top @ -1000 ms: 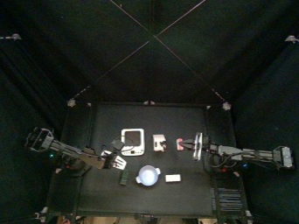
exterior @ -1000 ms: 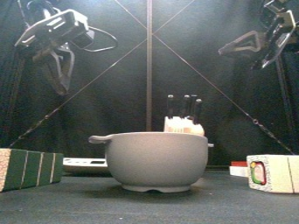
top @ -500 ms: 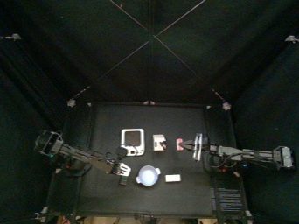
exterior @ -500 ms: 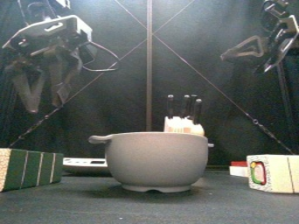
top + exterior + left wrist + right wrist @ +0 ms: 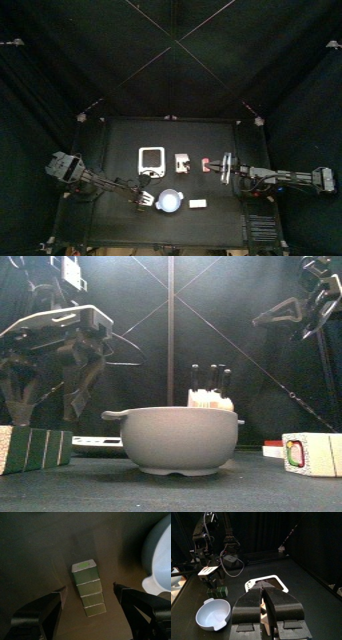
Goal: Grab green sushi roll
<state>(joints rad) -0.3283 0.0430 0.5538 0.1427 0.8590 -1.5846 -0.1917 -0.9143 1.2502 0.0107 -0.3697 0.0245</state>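
Observation:
The green sushi roll (image 5: 88,587) is a short dark green segmented oblong lying flat on the black table. My left gripper (image 5: 89,596) hangs over it, open wide, with one jaw on each side of the roll and neither touching it. In the front view the roll (image 5: 32,447) lies at the far left, and the left gripper (image 5: 51,406) hangs spread just above it. From above, the left gripper (image 5: 140,195) covers the roll. My right gripper (image 5: 264,588) rests shut at the table's right side (image 5: 229,168), holding nothing.
A pale blue bowl (image 5: 171,202) stands right beside the roll, large in the front view (image 5: 181,438). A cream-white block (image 5: 198,203) lies past it. A white hot plate and pink-and-white pieces (image 5: 183,162) sit mid-table.
The left gripper has gone from shut to wide open. It has also come down and toward the table's front, over the green roll. The right arm has not moved.

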